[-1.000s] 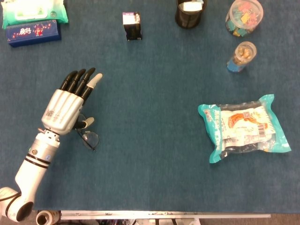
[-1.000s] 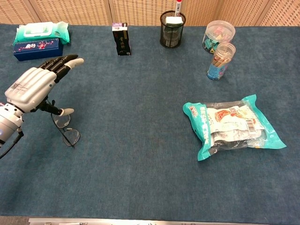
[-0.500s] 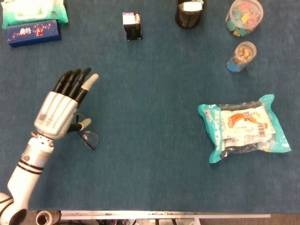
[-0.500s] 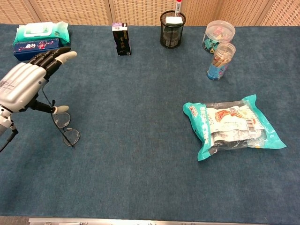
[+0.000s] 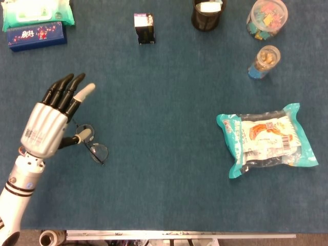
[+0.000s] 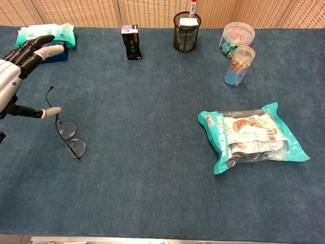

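A pair of thin-rimmed glasses [image 5: 94, 147] [image 6: 68, 134] lies on the blue tabletop at the left. My left hand [image 5: 48, 122] [image 6: 12, 73] hovers above and to the left of them, fingers stretched out and spread, thumb pointing toward the glasses, holding nothing. At the right lies a teal snack bag [image 5: 267, 138] [image 6: 251, 134]. My right hand shows in neither view.
Along the back stand a small black box [image 5: 144, 27] [image 6: 131, 42], a black mesh pen cup [image 5: 208, 13] [image 6: 187, 31], a clear tub of clips [image 5: 266, 18] [image 6: 236, 38] and a small jar [image 5: 265, 61] [image 6: 240, 66]. A wipes pack [image 5: 37, 12] and blue box [image 5: 36, 36] sit back left.
My left hand has risen higher above the table, still near the glasses. Nothing else moved.
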Action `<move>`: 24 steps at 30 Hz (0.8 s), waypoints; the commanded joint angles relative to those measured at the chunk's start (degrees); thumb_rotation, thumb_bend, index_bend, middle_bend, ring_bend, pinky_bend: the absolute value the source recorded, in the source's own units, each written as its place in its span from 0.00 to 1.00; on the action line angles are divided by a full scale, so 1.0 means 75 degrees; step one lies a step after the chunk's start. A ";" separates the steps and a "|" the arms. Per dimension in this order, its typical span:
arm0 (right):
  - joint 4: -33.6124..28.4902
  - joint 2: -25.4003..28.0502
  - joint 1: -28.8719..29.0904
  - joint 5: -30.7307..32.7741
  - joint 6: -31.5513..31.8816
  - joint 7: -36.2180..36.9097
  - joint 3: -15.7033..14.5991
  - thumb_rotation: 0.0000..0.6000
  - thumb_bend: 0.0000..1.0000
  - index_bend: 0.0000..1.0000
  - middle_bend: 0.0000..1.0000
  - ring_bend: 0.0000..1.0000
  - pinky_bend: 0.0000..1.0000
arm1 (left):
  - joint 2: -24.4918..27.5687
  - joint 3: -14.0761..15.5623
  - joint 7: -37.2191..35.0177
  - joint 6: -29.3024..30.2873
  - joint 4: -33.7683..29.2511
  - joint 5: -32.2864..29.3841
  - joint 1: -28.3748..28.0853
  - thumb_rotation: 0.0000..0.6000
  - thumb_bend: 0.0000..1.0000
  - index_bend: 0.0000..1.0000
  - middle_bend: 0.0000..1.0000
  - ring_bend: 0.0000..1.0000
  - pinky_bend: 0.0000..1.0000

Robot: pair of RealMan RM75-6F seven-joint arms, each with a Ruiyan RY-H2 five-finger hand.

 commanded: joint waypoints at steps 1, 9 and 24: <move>0.0004 -0.0002 0.0003 0.0006 -0.0002 -0.0002 0.0004 1.00 0.21 0.53 0.42 0.29 0.29 | -0.0284 -0.0028 -0.0482 0.0510 0.0538 0.0246 0.0088 1.00 0.00 0.21 0.15 0.04 0.17; 0.0008 -0.0013 0.0012 0.0016 -0.0030 -0.0026 -0.0005 1.00 0.21 0.53 0.42 0.29 0.29 | -0.0673 -0.0037 -0.1053 0.0911 0.1346 0.0287 0.0150 1.00 0.00 0.25 0.21 0.08 0.18; 0.0004 -0.0009 0.0013 0.0029 -0.0032 -0.0030 -0.0005 1.00 0.21 0.53 0.42 0.29 0.29 | -0.0951 0.0183 -0.1190 0.0884 0.2051 0.0386 0.0108 1.00 0.00 0.20 0.21 0.08 0.18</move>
